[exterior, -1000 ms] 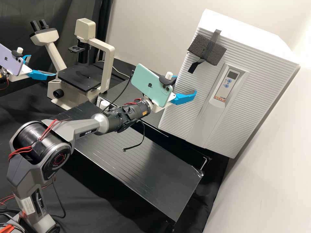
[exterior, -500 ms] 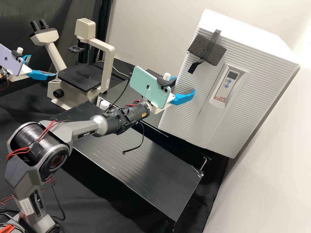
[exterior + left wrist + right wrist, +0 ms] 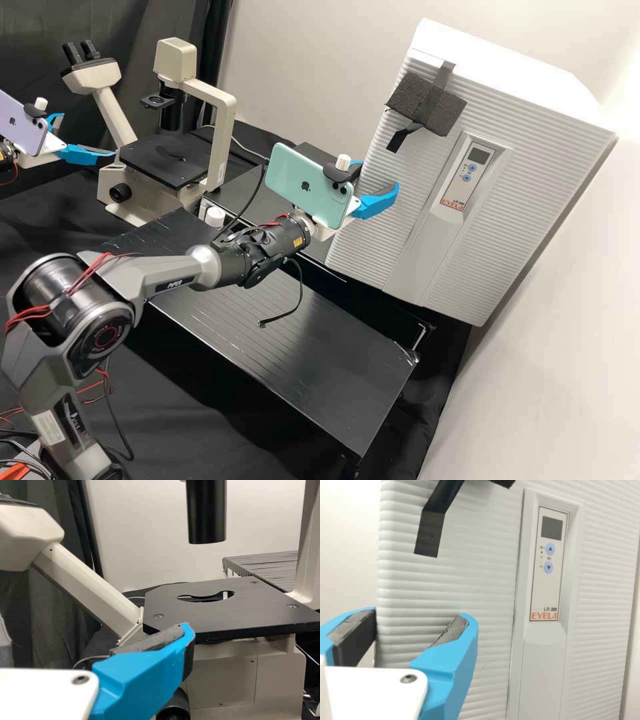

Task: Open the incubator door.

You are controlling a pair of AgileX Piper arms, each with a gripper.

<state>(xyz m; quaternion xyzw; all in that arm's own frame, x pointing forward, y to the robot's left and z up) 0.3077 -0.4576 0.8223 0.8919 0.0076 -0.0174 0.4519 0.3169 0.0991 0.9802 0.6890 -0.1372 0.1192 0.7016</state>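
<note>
The white ribbed incubator (image 3: 533, 220) stands at the right in the high view, its door (image 3: 373, 200) shut. Near the door's left side is my right gripper (image 3: 380, 175), open and holding nothing. From the right wrist, the gripper (image 3: 419, 615) has one blue finger over the door's ribbed face (image 3: 485, 580) and the other over its side edge; contact cannot be told. My left gripper (image 3: 88, 135) is open and empty at the far left, by the microscope. In the left wrist view, the left gripper (image 3: 145, 672) has a blue finger before the microscope stage.
A microscope (image 3: 163, 157) stands at the back left. Black foam with tape (image 3: 427, 103) is fixed high on the incubator front, near its control panel (image 3: 465, 175). The black bench (image 3: 293, 353) extends below the right arm, whose loose cable (image 3: 299, 293) hangs over it.
The right arm's elbow has moved left and slightly down; its gripper has shifted slightly left, with the fingers apart throughout. The left gripper and the incubator door have not moved.
</note>
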